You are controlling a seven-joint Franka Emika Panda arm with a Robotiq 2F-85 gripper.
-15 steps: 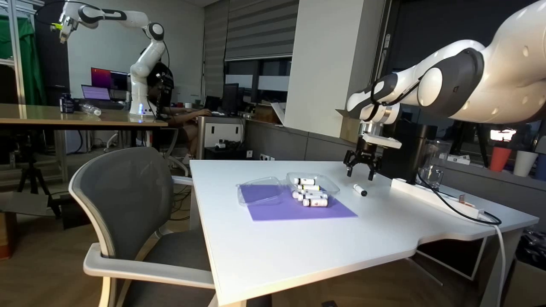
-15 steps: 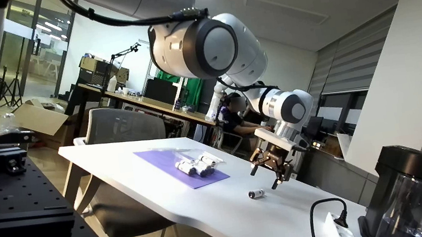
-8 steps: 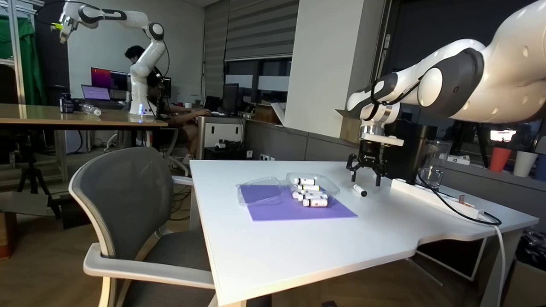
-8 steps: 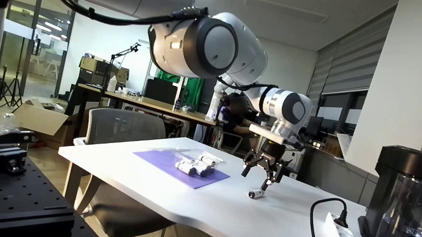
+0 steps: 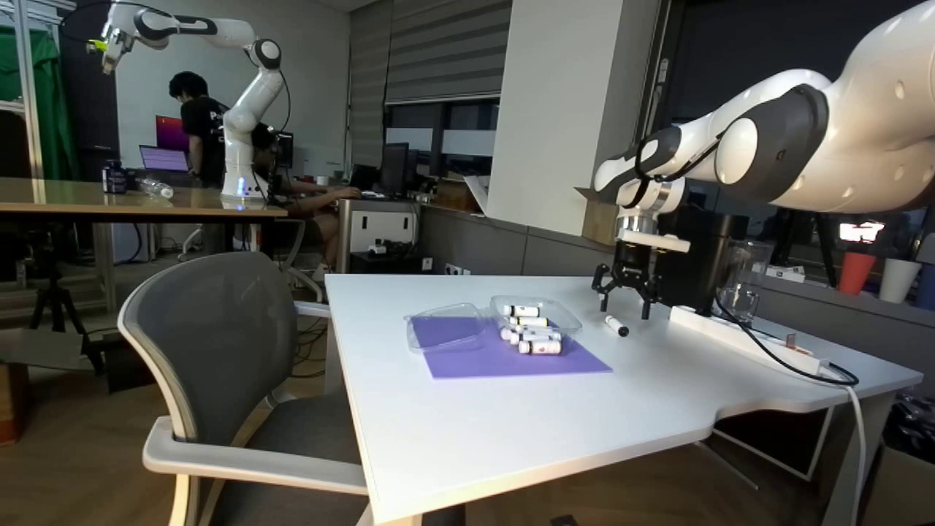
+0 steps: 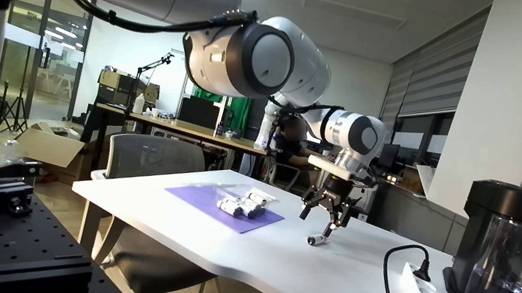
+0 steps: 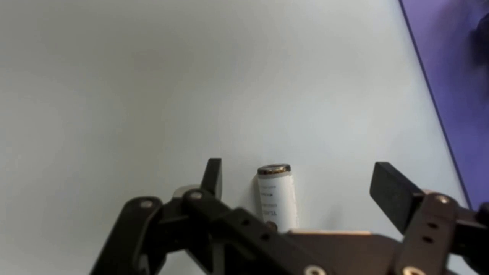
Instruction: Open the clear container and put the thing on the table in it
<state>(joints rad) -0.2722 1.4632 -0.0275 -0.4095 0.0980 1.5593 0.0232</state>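
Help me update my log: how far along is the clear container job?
Done: the clear container looks open, its apparent lid beside it.
In hand: the open gripper hovers by the loose bottle, holding nothing.
Left: that bottle, lying on the table, needs grasping and placing inside.

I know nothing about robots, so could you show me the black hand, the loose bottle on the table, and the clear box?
Black hand point(image 5: 624, 311): in an exterior view, midway between its fingertips.
Loose bottle point(image 7: 277, 199): wrist view, on its white label.
Clear box point(image 5: 565, 315): in an exterior view, on its bare side.
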